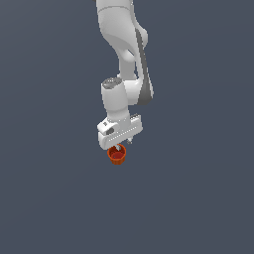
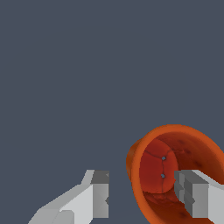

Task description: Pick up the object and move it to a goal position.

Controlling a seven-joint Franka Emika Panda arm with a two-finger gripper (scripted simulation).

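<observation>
Wrist view shows a red-orange cup (image 2: pixel 175 175), darker inside.

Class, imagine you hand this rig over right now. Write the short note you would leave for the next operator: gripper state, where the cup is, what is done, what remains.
Gripper: open. In the wrist view one finger sits in front of the cup's opening and the other finger stands apart from its outer wall.
Cup: red-orange, directly below the gripper in the exterior view, its mouth showing towards the wrist camera. Whether it rests on the grey surface or is lifted cannot be told.
Done: arm brought to the cup, rim between the fingers.
Left: close on the rim, lift, carry to the goal. No goal marker shows in either view.
</observation>
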